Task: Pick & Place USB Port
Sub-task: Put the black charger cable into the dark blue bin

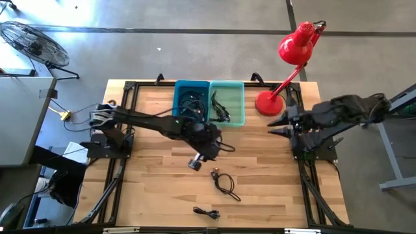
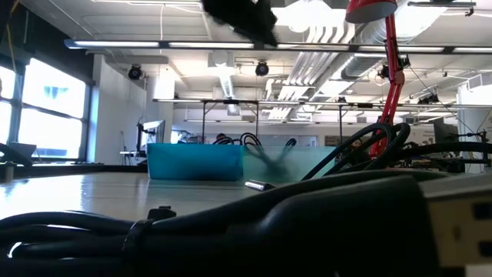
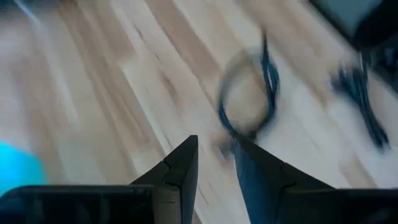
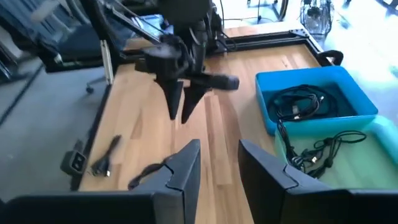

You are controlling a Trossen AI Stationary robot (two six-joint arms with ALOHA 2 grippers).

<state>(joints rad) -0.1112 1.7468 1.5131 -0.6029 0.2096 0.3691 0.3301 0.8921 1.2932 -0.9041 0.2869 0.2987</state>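
Cable (image 1: pixel 224 182), black and coiled, lies on the wooden table (image 1: pixel 156 188) just near of the left gripper (image 1: pixel 195 162), which hovers at mid-table, fingers slightly apart, holding nothing. Right gripper (image 1: pixel 276 127) waits at the right edge beside the red lamp (image 1: pixel 286 71), fingers likewise parted and empty. Blue bin (image 1: pixel 192 101) and green bin (image 1: pixel 227 101), both holding cables, sit at the far side.

Left gripper (image 1: pixel 209 158) hangs over the table's middle, fingers slightly parted; right gripper (image 1: pixel 275 125) waits near the right edge, likewise
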